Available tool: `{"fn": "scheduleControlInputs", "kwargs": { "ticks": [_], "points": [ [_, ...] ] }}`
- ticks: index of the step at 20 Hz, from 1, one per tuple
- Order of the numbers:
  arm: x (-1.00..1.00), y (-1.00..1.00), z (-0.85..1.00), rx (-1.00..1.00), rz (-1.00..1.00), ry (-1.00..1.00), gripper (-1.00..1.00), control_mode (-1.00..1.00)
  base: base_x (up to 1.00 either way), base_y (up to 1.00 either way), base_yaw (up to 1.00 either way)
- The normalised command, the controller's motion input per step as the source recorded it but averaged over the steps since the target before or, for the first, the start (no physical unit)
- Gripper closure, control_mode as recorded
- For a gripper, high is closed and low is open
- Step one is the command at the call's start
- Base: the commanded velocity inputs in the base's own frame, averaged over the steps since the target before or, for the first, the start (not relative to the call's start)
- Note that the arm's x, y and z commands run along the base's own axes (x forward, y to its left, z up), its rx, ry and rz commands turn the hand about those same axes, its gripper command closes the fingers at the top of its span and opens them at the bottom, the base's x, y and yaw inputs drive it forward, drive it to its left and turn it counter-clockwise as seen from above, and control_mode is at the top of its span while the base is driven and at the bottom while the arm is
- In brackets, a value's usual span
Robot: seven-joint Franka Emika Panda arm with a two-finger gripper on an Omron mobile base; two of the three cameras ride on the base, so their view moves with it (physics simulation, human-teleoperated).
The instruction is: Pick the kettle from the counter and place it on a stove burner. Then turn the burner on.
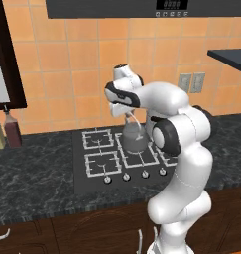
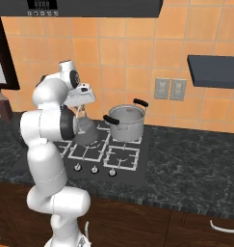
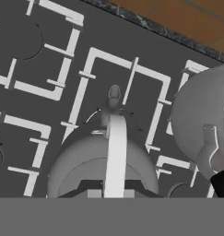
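Observation:
The small dull-grey kettle hangs by its thin arched handle from my gripper, which is shut on the handle's top. In the hand view the kettle's rounded body and short spout sit over the largest square grate, the stove burner, in the middle of the cooktop. Whether the kettle's base touches the grate I cannot tell. The dark marbled counter surrounds the cooktop.
A larger shiny pot stands on the back right grate, close beside the kettle. A row of knobs runs along the cooktop's front edge. Bottles stand at the counter's far left. A dark shelf juts from the right wall.

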Motion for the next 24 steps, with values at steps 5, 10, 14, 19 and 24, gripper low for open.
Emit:
{"fn": "scheduleControlInputs", "kwargs": {
  "ticks": [5, 10, 14, 19, 24],
  "points": [
    [0.00, -0.02, -0.26, 0.00, 0.00, 0.00, 1.00, -1.00, 0.00, 0.00, 0.00],
    [0.00, 0.00, -0.15, 0.00, 0.00, 0.00, 1.00, -1.00, 0.00, 0.00, 0.00],
    [0.00, 0.00, -0.35, 0.03, 0.00, 0.00, 1.00, -1.00, 0.00, 0.00, 0.00],
    [0.01, -0.03, 0.02, 0.04, 0.00, -0.03, 1.00, -1.00, 0.00, 0.00, 0.00],
    [0.18, -0.26, 0.07, 0.03, 0.00, 0.00, 1.00, -1.00, 0.00, 0.00, 0.00]
  ]
}}
